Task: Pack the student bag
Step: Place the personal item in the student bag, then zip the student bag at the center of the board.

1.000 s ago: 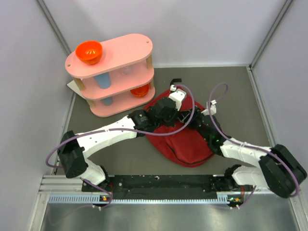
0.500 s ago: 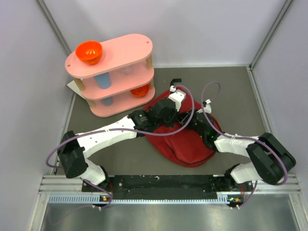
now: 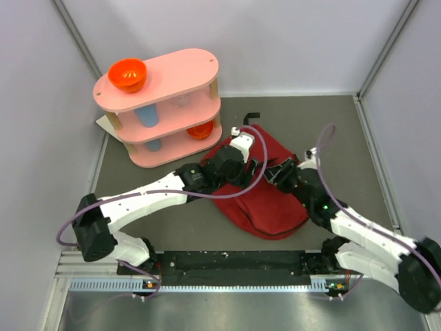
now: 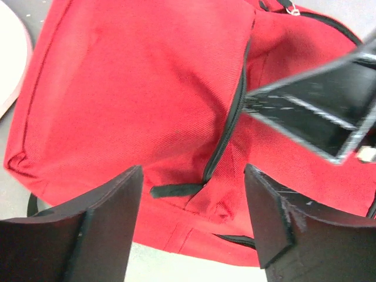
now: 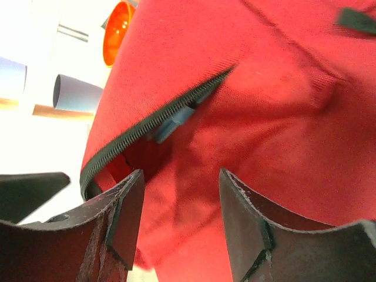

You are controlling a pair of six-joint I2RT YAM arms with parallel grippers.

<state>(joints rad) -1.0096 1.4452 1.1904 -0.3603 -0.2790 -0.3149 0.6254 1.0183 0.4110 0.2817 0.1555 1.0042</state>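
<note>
The grey counter (image 3: pixel 289 114) is spreading out on every side of the student bag (image 3: pixel 269 207), which is lying flat on it, dark red, near the middle. A pink three-tier shelf (image 3: pixel 172 72) is standing just beside the bag's far left corner.

Both arms are reaching in over the bag. The left arm (image 3: pixel 145 196) is coming across from the bag's left and the right arm (image 3: pixel 358 226) from its near right. The left pincer (image 4: pixel 192 182) is hovering over the bag's front with its jaws wide apart and gripping nothing (only red fabric is showing between them). The right pincer (image 5: pixel 179 182) is also gaping and empty, close over the bag's fabric.

A dark blurred bar (image 4: pixel 317 117) is crossing above the bag in the left wrist view, possibly the other pincer. An orange bowl (image 3: pixel 127 74) is sitting on the shelf's top, well apart from the bag. A black zip (image 5: pixel 141 138) on the bag is standing partly open, with a small bluish item lying inside the opening.
</note>
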